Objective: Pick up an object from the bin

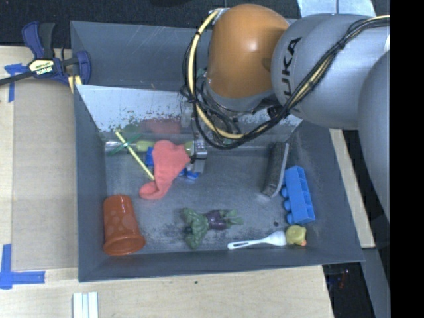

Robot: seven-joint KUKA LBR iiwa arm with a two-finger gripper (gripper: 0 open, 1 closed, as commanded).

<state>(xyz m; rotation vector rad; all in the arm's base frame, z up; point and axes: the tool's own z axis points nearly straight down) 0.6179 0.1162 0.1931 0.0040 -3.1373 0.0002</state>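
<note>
My gripper (198,154) hangs low in the upper middle of the bin, mostly hidden under the arm's orange cover. Its tip is right beside the upper right edge of a floppy salmon-pink piece (164,169) lying on the floor. Whether they touch I cannot tell. A small blue thing (191,173) peeks out at the pink piece's right side, just below the gripper. A thin yellow-green stick (134,154) lies slanted to the left of the pink piece, one end under it.
An orange-red cup (121,225) lies at the lower left. A green and purple toy plant (207,222), a white spoon (258,243) and a small yellow thing (296,235) lie along the front. A blue studded block (299,195) and a dark grey bar (273,171) lie at the right.
</note>
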